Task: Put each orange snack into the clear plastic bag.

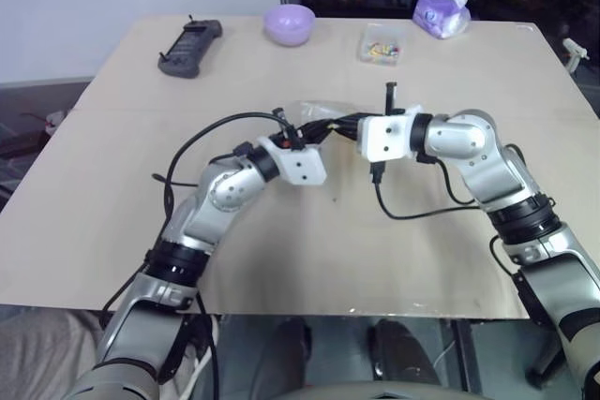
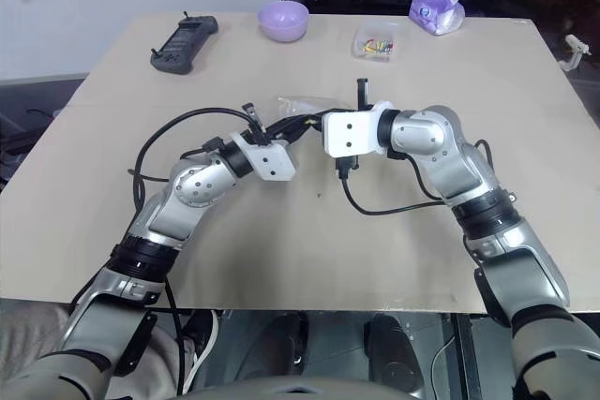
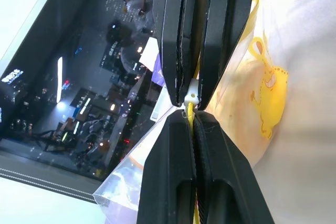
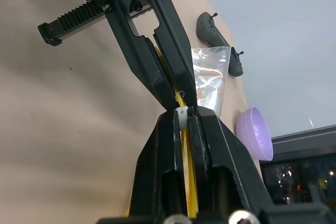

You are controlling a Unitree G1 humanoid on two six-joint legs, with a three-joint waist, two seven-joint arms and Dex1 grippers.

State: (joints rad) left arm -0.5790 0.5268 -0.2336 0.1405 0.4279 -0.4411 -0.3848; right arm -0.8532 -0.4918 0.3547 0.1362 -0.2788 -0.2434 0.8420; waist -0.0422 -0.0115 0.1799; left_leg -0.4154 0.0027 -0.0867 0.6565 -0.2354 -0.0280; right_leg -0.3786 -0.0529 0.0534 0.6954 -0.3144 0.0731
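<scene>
A black remote lies at the table's far left, with a lilac bowl to its right. At mid-table the left gripper is clamped on the yellow zip strip of the bag. The bun sits inside the bag. The right gripper pinches the same strip, tip to tip with the left. A clear box and a tissue pack lie far right.

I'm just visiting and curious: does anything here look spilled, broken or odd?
Nothing spilled or damaged. The left gripper and right gripper both pinch the yellow zip strip of the clear plastic bag, held above the table.
</scene>
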